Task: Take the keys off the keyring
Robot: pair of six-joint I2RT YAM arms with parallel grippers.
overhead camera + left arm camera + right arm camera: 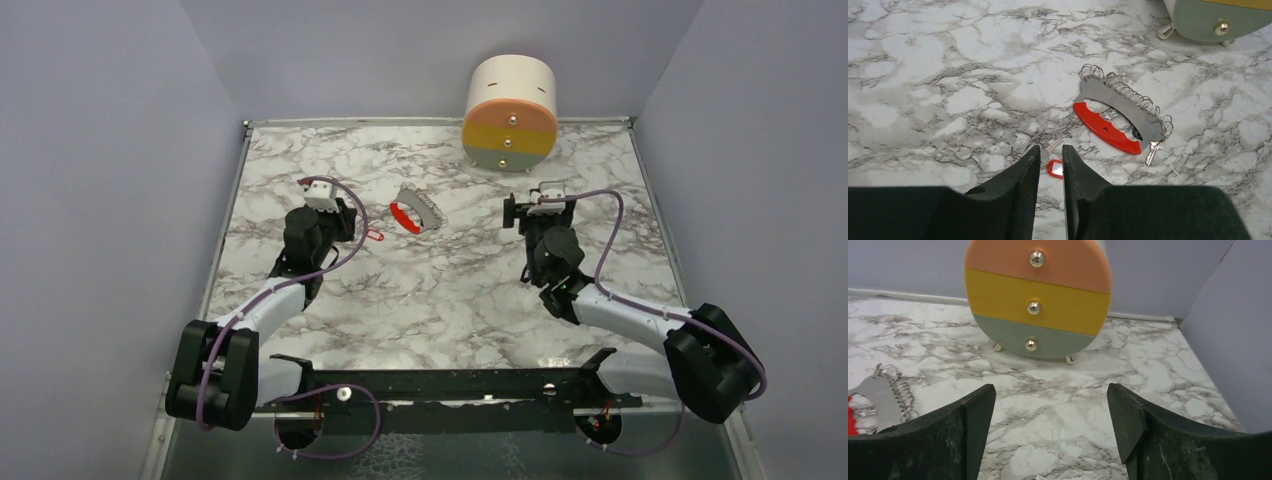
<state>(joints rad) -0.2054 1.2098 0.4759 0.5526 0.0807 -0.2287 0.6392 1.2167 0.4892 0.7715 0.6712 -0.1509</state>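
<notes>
Tiny red-headed flat metal key [1054,168] lies on marble table [450,290], apart from the ring, below and ahead of the narrow gap of left gripper [1051,148] jaws; neither pinched nor straddled. Keyring, a red crescent clip with grey curved plate and wire loops [1105,129], sits just right and far of it. Small silver key [1153,151] at its right end; the join is hard to make out. Keys likely light, stiff, slippery: grip the head edgewise. Right gripper [1051,387] jaws wide open, empty, facing round striped drawer unit [1038,305]
</notes>
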